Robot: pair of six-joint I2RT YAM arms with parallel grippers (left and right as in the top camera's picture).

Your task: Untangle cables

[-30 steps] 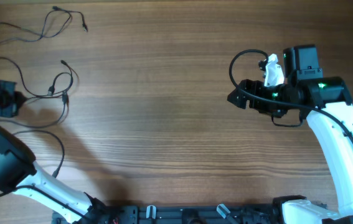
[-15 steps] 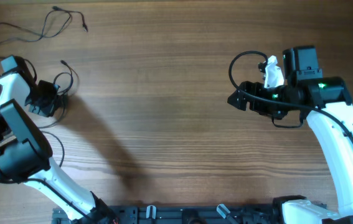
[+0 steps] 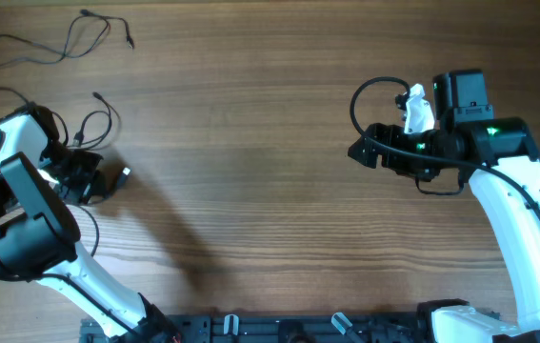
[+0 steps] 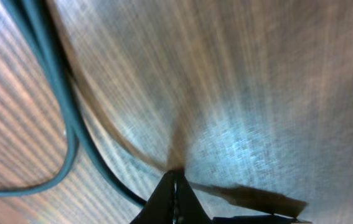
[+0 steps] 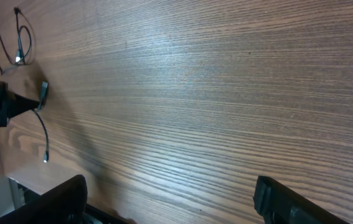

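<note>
Since the tangled cables (image 3: 93, 131) want one strand teased free, my left pincer (image 3: 112, 177) sits just beside the tangle, clamped fully shut on a strand, pulling outward, I judge. A separate cable (image 3: 68, 43) lies beyond the tangle, and my right pincer (image 3: 360, 151) hangs well apart from it, jaws wide, empty.

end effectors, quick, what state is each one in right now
left end effector: closed; a thin cable runs past its tips, grip cannot be told
right end effector: open, holding nothing
</note>
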